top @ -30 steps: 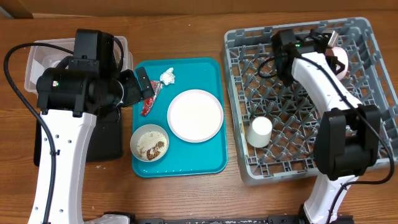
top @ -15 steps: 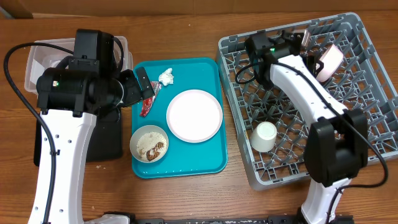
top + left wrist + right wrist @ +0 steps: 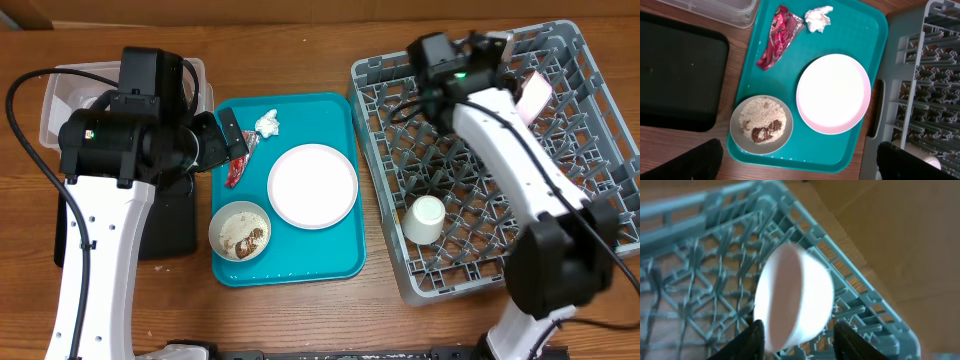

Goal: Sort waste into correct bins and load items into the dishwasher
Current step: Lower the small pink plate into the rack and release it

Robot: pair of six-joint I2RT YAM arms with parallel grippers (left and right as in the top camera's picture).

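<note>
Right gripper: my jaws stand parted and hold nothing, where a second ago they were shut on the pink bowl. The bowl stands on its edge among the pegs at the far right of the rack, between my fingertips, which are closing on it again. I judge it not yet finally placed. My arm has drawn back toward the rack's far edge.

During the placing the rack turned and slid on the table, and the cup went with it. It lies in the near part of the rack.

Left gripper: wide open, empty, hovering over the teal tray.

Outstanding on that tray:
- the plate
- the small bowl with its scraps
- the wrapper
- the tissue

None of these is sorted or loaded yet.
</note>
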